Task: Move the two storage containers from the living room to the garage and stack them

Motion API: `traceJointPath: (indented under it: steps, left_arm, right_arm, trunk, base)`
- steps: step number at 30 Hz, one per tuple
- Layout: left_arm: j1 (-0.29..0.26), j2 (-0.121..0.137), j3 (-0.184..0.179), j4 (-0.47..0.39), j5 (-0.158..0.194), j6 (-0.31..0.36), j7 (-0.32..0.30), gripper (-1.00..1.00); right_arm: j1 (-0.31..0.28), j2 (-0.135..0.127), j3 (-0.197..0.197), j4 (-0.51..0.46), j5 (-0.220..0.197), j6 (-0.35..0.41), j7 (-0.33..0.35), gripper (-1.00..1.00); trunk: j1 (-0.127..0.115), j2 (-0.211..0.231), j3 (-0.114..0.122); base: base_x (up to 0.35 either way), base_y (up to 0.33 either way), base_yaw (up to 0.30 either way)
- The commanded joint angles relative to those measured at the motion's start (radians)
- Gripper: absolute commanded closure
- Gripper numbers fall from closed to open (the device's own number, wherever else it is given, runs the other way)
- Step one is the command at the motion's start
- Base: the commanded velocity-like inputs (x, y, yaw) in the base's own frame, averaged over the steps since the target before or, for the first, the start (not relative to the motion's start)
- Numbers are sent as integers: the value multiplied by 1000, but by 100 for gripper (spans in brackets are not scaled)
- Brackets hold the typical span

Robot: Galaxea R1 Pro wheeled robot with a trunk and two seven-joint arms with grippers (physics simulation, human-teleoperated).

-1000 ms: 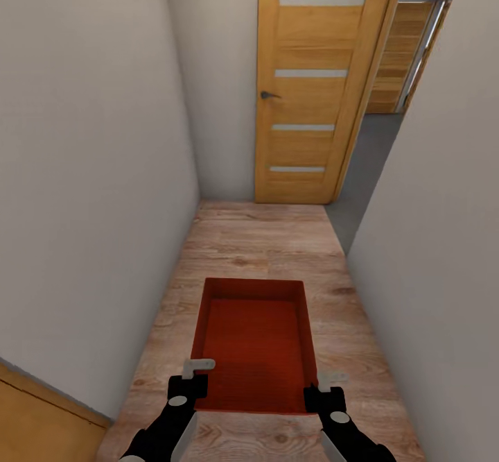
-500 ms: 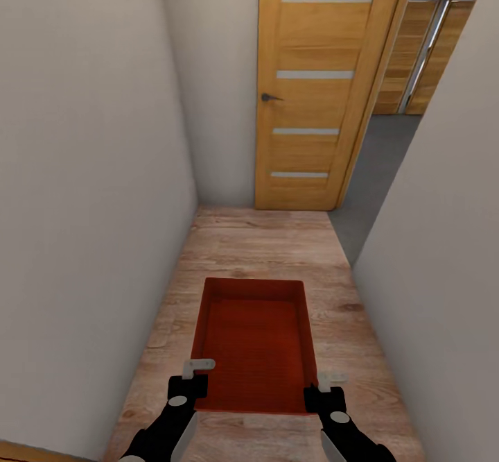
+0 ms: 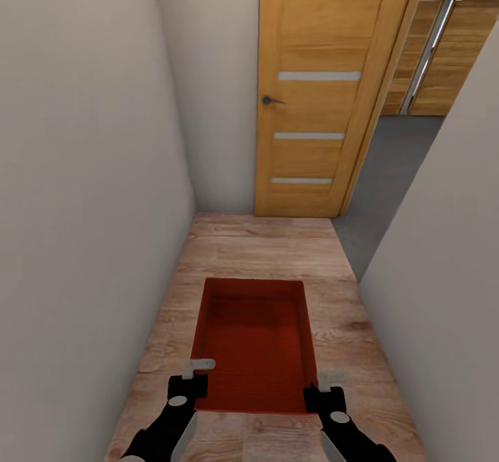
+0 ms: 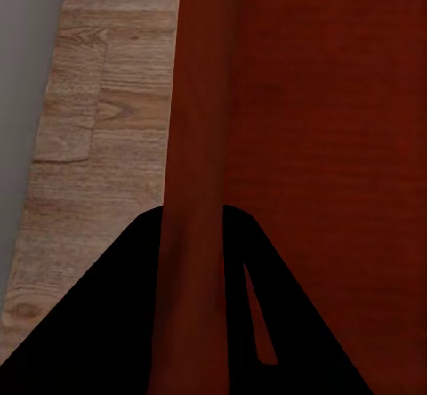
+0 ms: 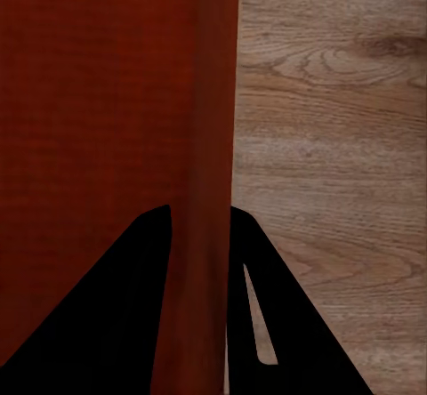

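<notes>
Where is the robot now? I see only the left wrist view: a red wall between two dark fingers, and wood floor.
Observer: In a narrow hallway with white walls. A closed wooden door stands ahead.
Operator: Is the other hand holding too?
Observer: Yes. The right gripper has the bin's right wall between its fingers, as the left gripper has the left wall.
Operator: Is there a way past the door?
Observer: To the door's right an opening shows grey floor beyond.
</notes>
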Motion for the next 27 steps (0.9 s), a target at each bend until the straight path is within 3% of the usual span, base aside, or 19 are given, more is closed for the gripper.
traceJointPath:
  steps: [1, 27]
  left_arm:
    - [0, 0, -19, 46, -10, 3, -27, 100]
    - [0, 0, -20, 46, -10, 5, -27, 100]
  right_arm:
    - [-3, -35, 7, -4, 3, 1, -1, 100]
    - [-3, -35, 7, -4, 3, 1, -1, 100]
  trunk:
    - [1, 0, -1]
    - [1, 0, -1]
  base:
    - [334, 0, 0]
    - [334, 0, 0]
